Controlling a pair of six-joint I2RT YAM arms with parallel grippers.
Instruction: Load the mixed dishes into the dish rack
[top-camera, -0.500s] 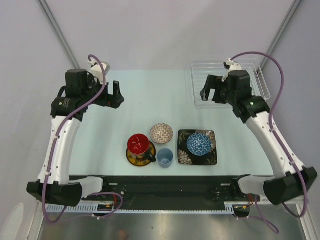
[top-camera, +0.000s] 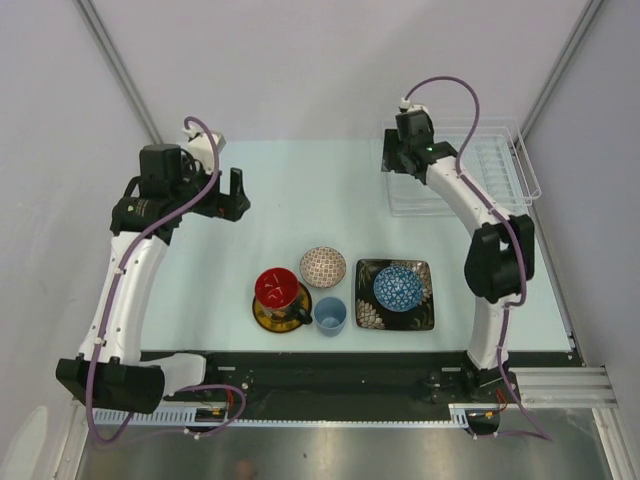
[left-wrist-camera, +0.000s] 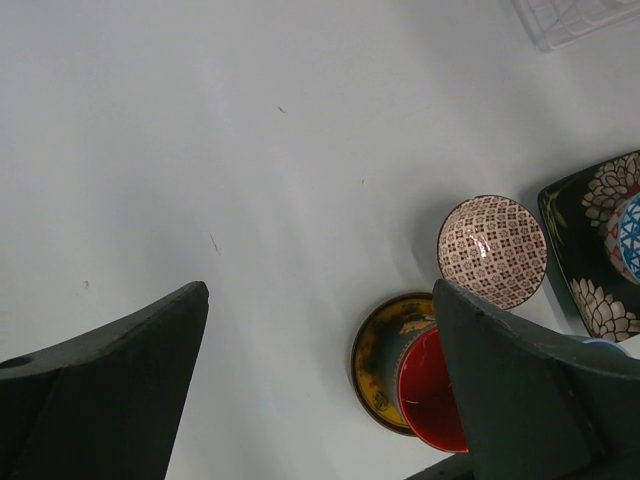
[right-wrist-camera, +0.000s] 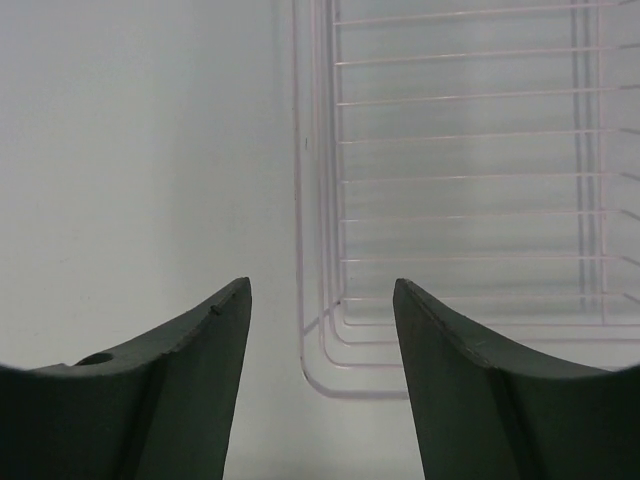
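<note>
Near the table's front stand the dishes: a red-white patterned bowl (top-camera: 322, 266), a blue patterned bowl (top-camera: 398, 288) on a black floral square plate (top-camera: 368, 312), a dark red-lined mug (top-camera: 276, 287) on a yellow-brown saucer (top-camera: 268, 321), and a light blue cup (top-camera: 330, 315). The clear dish rack (top-camera: 480, 165) lies at the back right with nothing in it. My right gripper (top-camera: 398, 165) hovers open over the rack's left edge; its wrist view shows a rack (right-wrist-camera: 450, 180) corner below the gripper (right-wrist-camera: 322, 283). Far to the left, my left gripper (top-camera: 235, 195) hangs open above bare table.
The left wrist view looks past the open left gripper (left-wrist-camera: 320, 290) at the patterned bowl (left-wrist-camera: 492, 250), saucer (left-wrist-camera: 375, 350), mug (left-wrist-camera: 432, 395) and plate (left-wrist-camera: 585, 260), with a rack corner (left-wrist-camera: 580, 18) at top right. Grey walls enclose the table.
The right arm has folded upright and carried its gripper back and left to the rack's left edge. The left arm has shifted only slightly.
</note>
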